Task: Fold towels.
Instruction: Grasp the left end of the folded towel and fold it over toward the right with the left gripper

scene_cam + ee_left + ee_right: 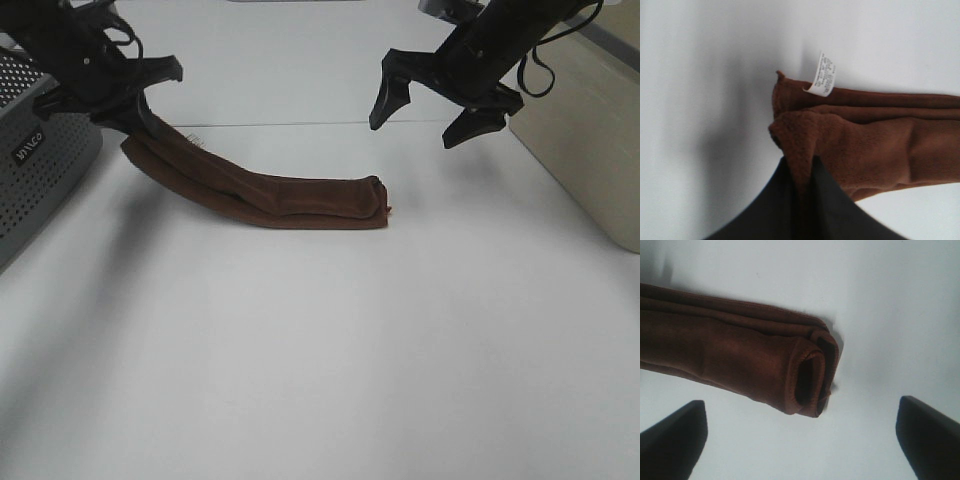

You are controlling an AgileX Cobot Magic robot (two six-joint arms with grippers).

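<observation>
A dark reddish-brown towel (270, 192) lies folded into a long narrow strip across the white table (320, 350). My left gripper (140, 125) is shut on its left end, which is raised well off the table. In the left wrist view the black fingers (825, 200) pinch a corner of the towel (880, 145), and a small white tag (823, 75) sticks out of the end. My right gripper (425, 112) hangs open in the air above and right of the towel's right end. The right wrist view shows that rolled end (790, 370) between the wide-apart fingertips (675, 432).
A grey perforated bin (35, 165) stands at the left edge of the table. A beige box (590, 140) sits at the right edge.
</observation>
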